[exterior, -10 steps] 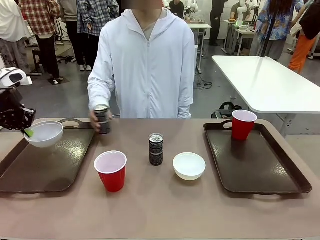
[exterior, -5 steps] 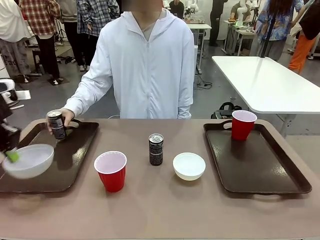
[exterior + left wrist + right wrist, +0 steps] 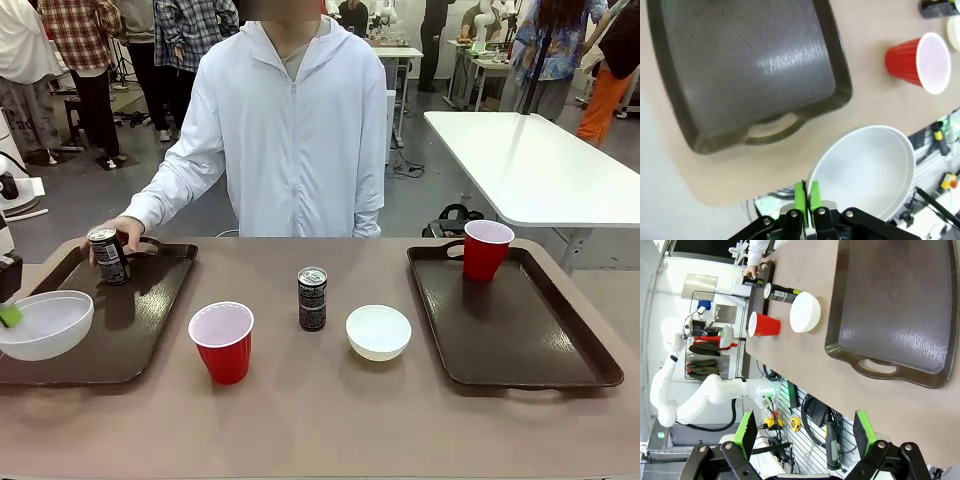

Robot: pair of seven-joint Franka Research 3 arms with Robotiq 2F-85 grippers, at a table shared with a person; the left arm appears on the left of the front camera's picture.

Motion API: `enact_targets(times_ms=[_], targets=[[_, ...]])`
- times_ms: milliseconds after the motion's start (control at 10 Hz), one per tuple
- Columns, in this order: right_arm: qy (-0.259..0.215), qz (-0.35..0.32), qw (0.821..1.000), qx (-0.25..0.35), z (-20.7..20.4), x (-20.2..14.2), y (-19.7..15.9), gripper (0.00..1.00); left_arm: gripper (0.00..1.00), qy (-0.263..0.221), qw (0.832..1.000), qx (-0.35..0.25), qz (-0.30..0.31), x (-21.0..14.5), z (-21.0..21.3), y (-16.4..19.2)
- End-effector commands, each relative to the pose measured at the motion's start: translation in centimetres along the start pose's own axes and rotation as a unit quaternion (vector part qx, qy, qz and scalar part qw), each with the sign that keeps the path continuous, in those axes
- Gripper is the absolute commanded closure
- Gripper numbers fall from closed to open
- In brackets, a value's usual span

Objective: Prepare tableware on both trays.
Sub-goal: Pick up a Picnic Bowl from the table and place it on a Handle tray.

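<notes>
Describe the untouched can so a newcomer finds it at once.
Start at the bare table between the left tray and the right tray. Three things stand there: a red cup, a white bowl, and between them, farther back, the can. It alone is slim and black with a silver top, and nobody holds it.

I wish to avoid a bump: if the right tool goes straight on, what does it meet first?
The open right tool would probably meet bare table first, between the bowl and the tray; depth is unclear.
</notes>
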State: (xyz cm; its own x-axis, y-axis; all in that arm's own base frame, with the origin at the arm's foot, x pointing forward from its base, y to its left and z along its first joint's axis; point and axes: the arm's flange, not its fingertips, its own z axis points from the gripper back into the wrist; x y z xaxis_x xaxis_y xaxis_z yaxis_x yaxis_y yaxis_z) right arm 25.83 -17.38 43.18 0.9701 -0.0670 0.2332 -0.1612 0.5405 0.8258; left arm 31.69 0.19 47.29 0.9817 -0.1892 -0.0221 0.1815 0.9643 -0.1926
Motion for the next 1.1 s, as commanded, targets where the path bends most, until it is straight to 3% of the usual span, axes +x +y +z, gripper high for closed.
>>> enact_targets(times_ms=[0,200,400,1000], targets=[[-0.003,0.003,1.0,0.007,0.0,0.0,-0.1,0.0,0.96,-0.011,1.0,-0.001,0.012,2.1,-0.1,0.6],[-0.003,0.003,1.0,0.007,0.0,0.0,-0.1,0.0,0.96,-0.045,0.997,0.032,0.054,5.5,-1.1,1.5],[-0.003,0.003,1.0,0.007,0.0,0.0,-0.1,0.0,0.96,-0.073,0.994,0.051,0.055,8.2,-2.4,2.1],[-0.003,0.003,1.0,0.007,0.0,0.0,-0.1,0.0,0.96,-0.058,0.995,0.03,0.069,13.9,-7.4,5.8]])
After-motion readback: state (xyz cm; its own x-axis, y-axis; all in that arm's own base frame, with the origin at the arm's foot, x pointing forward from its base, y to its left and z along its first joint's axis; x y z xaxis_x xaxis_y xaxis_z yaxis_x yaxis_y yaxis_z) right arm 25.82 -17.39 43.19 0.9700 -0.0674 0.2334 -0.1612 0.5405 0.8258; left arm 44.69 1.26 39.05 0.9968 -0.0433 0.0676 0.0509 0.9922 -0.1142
